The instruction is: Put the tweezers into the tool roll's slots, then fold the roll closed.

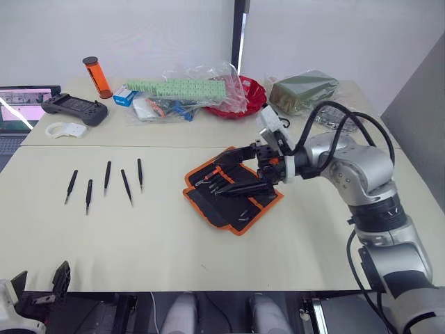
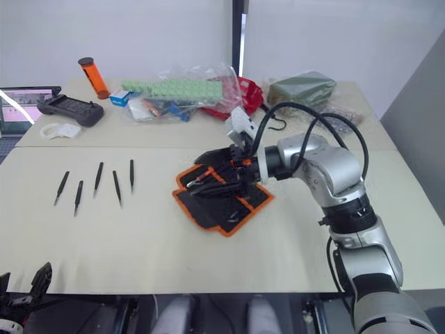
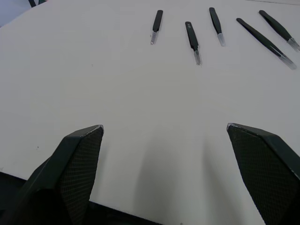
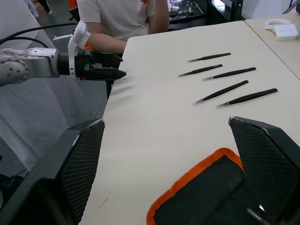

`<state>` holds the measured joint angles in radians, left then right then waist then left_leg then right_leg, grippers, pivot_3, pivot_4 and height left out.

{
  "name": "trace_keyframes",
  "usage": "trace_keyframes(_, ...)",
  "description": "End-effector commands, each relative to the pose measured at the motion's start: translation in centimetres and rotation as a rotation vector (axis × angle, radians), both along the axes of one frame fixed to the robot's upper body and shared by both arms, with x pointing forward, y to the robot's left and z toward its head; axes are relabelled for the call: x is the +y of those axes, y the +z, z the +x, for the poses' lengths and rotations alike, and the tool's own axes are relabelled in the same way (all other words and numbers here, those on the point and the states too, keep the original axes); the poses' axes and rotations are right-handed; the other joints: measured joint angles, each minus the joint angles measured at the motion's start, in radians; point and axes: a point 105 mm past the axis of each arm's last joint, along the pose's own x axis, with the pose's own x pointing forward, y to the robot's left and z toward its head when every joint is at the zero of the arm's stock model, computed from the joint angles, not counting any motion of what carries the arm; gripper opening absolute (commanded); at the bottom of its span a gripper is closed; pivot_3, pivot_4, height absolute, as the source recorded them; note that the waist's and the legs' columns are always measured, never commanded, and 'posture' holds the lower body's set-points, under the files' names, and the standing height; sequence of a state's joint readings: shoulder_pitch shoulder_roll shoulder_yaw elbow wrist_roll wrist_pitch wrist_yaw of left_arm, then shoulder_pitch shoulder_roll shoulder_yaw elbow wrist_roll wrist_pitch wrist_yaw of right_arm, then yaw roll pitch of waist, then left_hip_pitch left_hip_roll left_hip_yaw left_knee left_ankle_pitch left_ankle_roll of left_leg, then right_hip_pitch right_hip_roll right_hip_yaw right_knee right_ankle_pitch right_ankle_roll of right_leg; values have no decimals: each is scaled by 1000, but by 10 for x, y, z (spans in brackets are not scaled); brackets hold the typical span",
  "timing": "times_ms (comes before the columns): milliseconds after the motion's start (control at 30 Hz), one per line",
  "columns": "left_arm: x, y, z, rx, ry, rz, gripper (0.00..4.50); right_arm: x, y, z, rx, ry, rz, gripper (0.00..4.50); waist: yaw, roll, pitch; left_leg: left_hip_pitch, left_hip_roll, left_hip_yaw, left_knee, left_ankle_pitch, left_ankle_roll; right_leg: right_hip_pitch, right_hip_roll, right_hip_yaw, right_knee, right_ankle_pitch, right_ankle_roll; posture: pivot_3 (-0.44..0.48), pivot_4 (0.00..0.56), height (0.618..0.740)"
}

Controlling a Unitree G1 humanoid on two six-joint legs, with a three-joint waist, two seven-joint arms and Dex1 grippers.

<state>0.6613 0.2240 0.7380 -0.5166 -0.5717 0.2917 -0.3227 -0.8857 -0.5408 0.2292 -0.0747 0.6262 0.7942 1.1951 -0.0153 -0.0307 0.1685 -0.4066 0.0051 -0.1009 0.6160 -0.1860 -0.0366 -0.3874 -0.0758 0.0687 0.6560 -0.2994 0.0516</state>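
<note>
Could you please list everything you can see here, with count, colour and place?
tweezers: five, black, in a row on the table's left.
tool roll: one, black with orange edging, open at centre.
tube: one, orange, far left.
controller: one, dark grey, far left.
plastic bags: clear, far middle.
bowl: one, red, far middle.
packet: one, dark green, far right.
left end effector: open, near edge.
right end effector: open, over the roll.

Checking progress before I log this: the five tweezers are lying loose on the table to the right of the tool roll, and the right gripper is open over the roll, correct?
Not quite. The five tweezers lie loose on the table to the left of the tool roll, not the right, as the left eye view shows. The rest holds: the right gripper is open over the roll.
</note>
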Motion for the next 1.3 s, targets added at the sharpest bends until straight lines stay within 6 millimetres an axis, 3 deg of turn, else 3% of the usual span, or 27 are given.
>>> trace_keyframes(33,15,14,22,-4,51,25,4477,4,11,-3,-70,3,27,4500,3,0,0,0,0,-3,0,0,0,0,1,-1,1,0,0,0,150,740)
trace_keyframes(367,51,32,112,36,-82,61,4477,-7,6,-12,-89,-85,5,4500,-3,0,0,1,0,-3,0,1,-1,-2,2,-2,6,0,-1,0,150,740)
trace_keyframes(567,59,23,149,76,-126,36,4477,-15,6,-15,-94,-140,6,4500,-7,0,0,1,1,-3,-1,1,-1,-2,2,-2,6,0,-1,0,150,740)
trace_keyframes(800,63,10,162,101,-144,38,4477,-21,6,-14,-102,-193,6,4500,-15,0,0,1,1,-2,-2,0,-1,-3,0,-2,7,1,-1,0,150,740)
trace_keyframes(1000,77,29,159,-19,-93,-19,4477,-26,3,-12,-106,-231,-10,4500,-20,0,0,1,1,-2,-1,0,-1,-3,0,-2,7,1,-1,0,150,740)
trace_keyframes(1133,78,30,156,-17,-92,-10,4477,-26,0,-11,-106,-236,-17,4500,-23,0,0,1,0,-2,-2,0,-1,-3,-1,-2,7,1,-1,0,150,740)
trace_keyframes(1300,74,17,159,75,-132,18,4477,-23,-3,-10,-101,-235,-24,4500,-23,0,0,1,0,-2,-1,0,-1,-3,0,-2,7,1,-1,0,150,740)
